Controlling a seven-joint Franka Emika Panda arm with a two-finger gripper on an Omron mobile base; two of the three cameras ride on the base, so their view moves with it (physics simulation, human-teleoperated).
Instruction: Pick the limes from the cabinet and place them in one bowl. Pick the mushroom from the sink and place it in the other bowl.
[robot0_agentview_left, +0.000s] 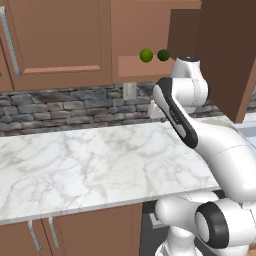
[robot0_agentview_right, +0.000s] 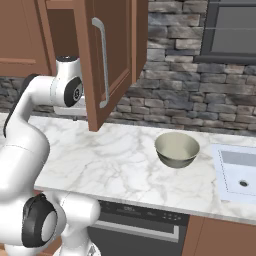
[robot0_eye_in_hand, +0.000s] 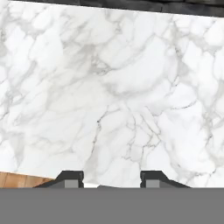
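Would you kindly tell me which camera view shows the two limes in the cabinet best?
The left base view: both limes sit side by side on the open cabinet shelf. In the right base view the open door faces the camera; the hand view looks at the marble counter.

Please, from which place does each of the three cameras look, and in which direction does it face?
Left base view: behind the arm, facing the open cabinet with two limes.
Right base view: behind the arm, facing the cabinet door, cream-grey bowl and sink.
Hand view: looks down along the gripper at bare marble.
All share the counter.
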